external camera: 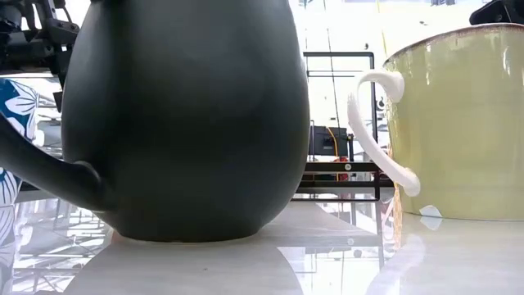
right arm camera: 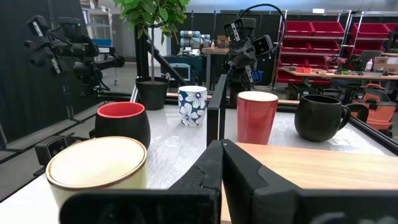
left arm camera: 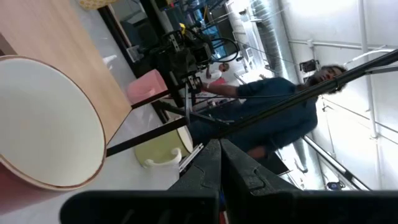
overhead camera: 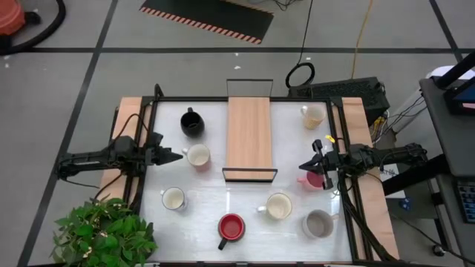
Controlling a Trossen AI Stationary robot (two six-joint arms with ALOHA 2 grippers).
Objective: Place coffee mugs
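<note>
Several coffee mugs stand upright on the white table around a long wooden tray (overhead camera: 249, 137). There is a black mug (overhead camera: 192, 122), a mug that is pink outside and cream inside (overhead camera: 198, 156), a yellowish one (overhead camera: 313, 115), a pink one (overhead camera: 315, 181), a white flowered one (overhead camera: 173, 199), a cream one (overhead camera: 279, 206), a red-lined one (overhead camera: 231, 227) and a grey one (overhead camera: 319, 223). My left gripper (overhead camera: 178, 156) is shut, level, its tip just left of the pink-and-cream mug (left arm camera: 43, 124). My right gripper (overhead camera: 303, 166) is shut, level, by the pink mug and pointing at the tray (right arm camera: 311, 168).
A potted plant (overhead camera: 104, 233) stands at the table's near left corner. The tray's black wire frame (overhead camera: 250, 175) rises at both of its ends. Wooden side boards (overhead camera: 364, 178) flank the table. A person in a dark shirt (left arm camera: 267, 106) is beyond the table's right side.
</note>
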